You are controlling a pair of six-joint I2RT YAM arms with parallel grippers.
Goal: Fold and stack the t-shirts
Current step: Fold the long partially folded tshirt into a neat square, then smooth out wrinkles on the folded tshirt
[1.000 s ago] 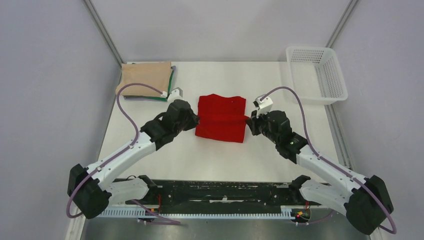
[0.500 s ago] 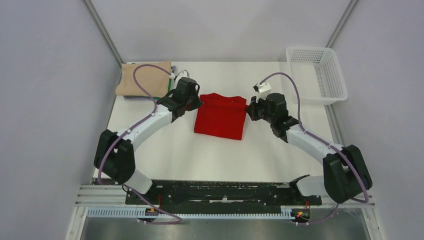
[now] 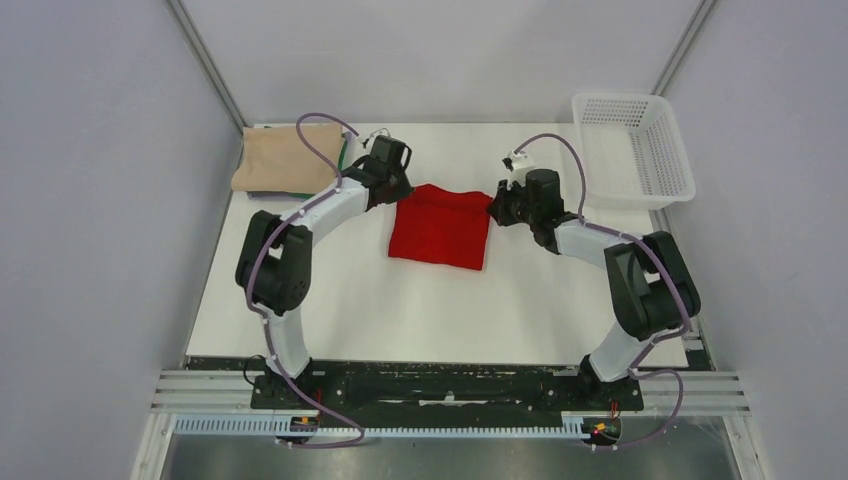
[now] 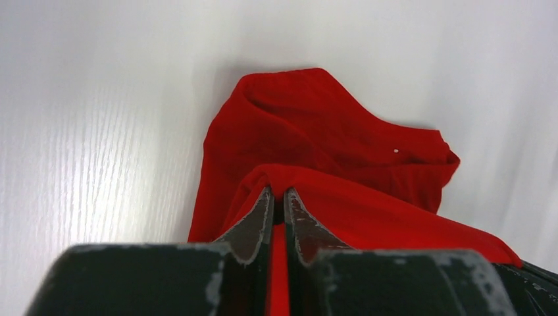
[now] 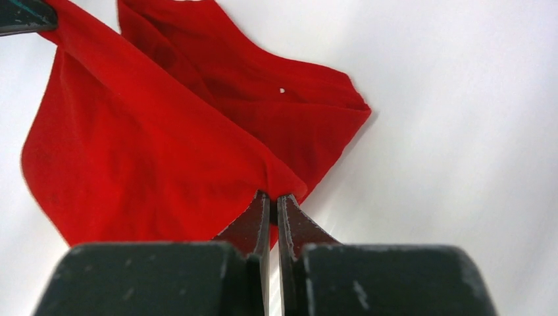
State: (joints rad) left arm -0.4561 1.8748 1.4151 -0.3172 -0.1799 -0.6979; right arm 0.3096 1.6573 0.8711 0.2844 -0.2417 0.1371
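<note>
Left gripper (image 4: 278, 194): jaws all but shut, pinching a raised fold of the red shirt (image 3: 440, 228) at its far-left corner. A thin strip of red cloth shows between the fingers in the left wrist view. The cloth peaks up where it is pinched.

Right gripper (image 5: 273, 197): jaws closed tight on the shirt's far-right corner. In the right wrist view the cloth runs taut from this pinch up and left to the other gripper, at the top-left corner of that view.

Red shirt: folded to a rough square, lying mid-tabletop (image 3: 450, 300) between the two grippers. Near edge rests flat. The far edge is lifted a little at both pinched corners, with a lower layer showing under the raised flap. A tiny white speck sits on the lower layer.

Both arms reach forward and bend inward, one to each side of the shirt. Nothing lies between the grippers and the cloth.

Beige shirt (image 3: 280, 160): folded, at the far-left corner of the tabletop, just behind the left arm, whose purple cable arcs over it. A sliver of the green shirt (image 3: 343, 157) shows at its right edge, underneath.

Basket (image 3: 672, 150): white mesh, at the far-right corner, well apart from the shirts and beyond the right arm.
</note>
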